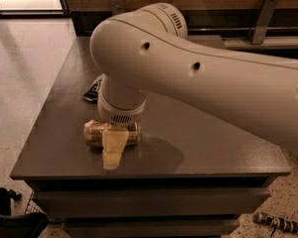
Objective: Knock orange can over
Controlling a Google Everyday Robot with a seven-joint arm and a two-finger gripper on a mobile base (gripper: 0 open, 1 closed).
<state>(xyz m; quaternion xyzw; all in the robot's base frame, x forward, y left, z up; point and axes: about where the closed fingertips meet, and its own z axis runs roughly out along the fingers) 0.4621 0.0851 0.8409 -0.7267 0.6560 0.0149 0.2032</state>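
The orange can lies on its side on the dark grey table, near the front left. My gripper hangs at a tilt from the big white arm and sits right over the can. One pale yellow finger shows in front of the can and covers its middle. The other finger is hidden behind the arm and can.
A dark flat packet lies on the table behind the can, partly hidden by the arm. The table's front edge is close to the can. A wooden wall with metal brackets runs behind the table. Tiled floor lies to the left.
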